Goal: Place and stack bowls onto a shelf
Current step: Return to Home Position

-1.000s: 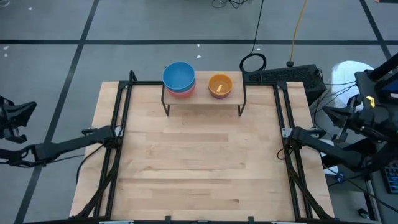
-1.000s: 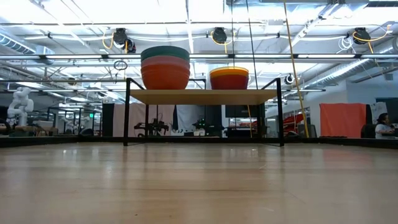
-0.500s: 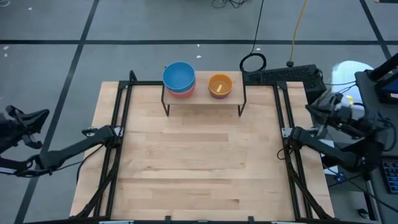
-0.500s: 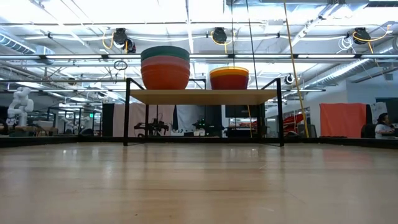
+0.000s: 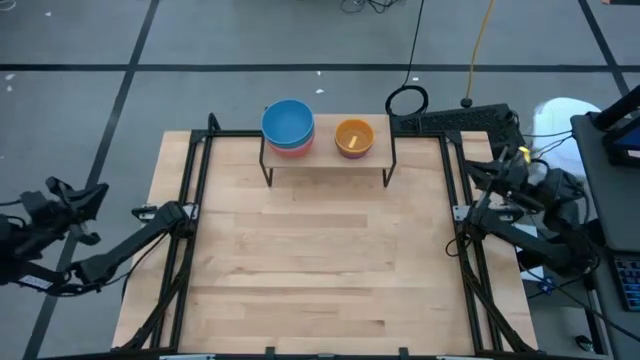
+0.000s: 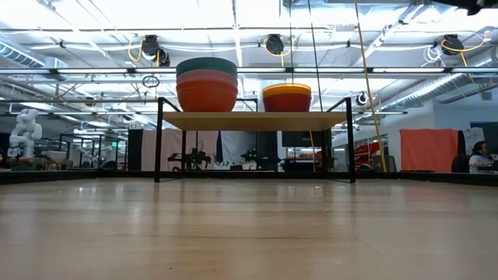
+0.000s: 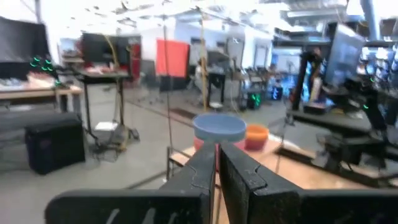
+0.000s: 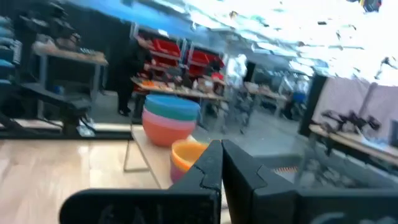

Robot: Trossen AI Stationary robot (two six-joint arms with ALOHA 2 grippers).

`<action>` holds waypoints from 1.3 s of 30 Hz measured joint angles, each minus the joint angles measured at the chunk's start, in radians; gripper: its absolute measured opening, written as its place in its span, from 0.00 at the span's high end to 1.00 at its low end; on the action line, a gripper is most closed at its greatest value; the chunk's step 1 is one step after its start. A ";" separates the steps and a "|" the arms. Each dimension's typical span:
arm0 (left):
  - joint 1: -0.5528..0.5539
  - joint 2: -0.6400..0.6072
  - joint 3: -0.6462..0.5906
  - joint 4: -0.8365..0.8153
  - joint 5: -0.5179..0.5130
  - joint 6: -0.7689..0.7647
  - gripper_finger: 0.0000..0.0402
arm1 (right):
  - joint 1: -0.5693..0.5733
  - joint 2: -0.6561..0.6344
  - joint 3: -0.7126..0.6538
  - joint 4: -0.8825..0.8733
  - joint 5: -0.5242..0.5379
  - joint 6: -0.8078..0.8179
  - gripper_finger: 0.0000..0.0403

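- The light wooden surface lies nearest; dark arm frames are seen along both of its sides.
- The left gripper is held out beyond the surface's left edge, above the floor; its fingers are pressed together with nothing between them; it is turned toward the shelf.
- The right gripper is held at the surface's right edge, nearer the far corner; its fingers are likewise closed on nothing.
- The shelf is set at the surface's far edge, on thin black legs.
- A taller stack is carried on the shelf's left part, topped by a blue bowl; a shorter stack, topped by a yellow bowl, is placed near it; the two stacks are kept apart.
- In the room beyond, a seated person is seen at the far right of the low view.
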 joint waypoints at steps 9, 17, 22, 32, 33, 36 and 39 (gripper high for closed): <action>0.044 0.000 -0.194 0.208 0.097 0.084 0.94 | 0.000 0.003 -0.236 0.364 -0.128 -0.003 1.00; 0.045 0.001 -0.494 0.508 0.108 0.082 0.94 | 0.000 0.004 -0.432 0.654 -0.125 0.047 1.00; 0.046 0.000 -0.670 0.726 0.152 0.084 0.94 | 0.000 0.004 -0.511 0.731 -0.125 0.044 1.00; 0.046 -0.001 -0.952 1.033 0.190 -0.031 0.94 | 0.000 0.004 -0.582 0.768 -0.124 0.041 1.00; 0.046 -0.001 -0.979 1.057 0.190 -0.045 0.94 | 0.000 0.004 -0.587 0.768 -0.124 0.041 1.00; 0.046 -0.001 -1.056 1.153 0.190 -0.082 0.94 | 0.000 0.004 -0.601 0.768 -0.125 0.041 1.00; 0.046 -0.001 -1.128 1.235 0.190 -0.108 0.94 | 0.000 0.004 -0.605 0.767 -0.125 0.041 1.00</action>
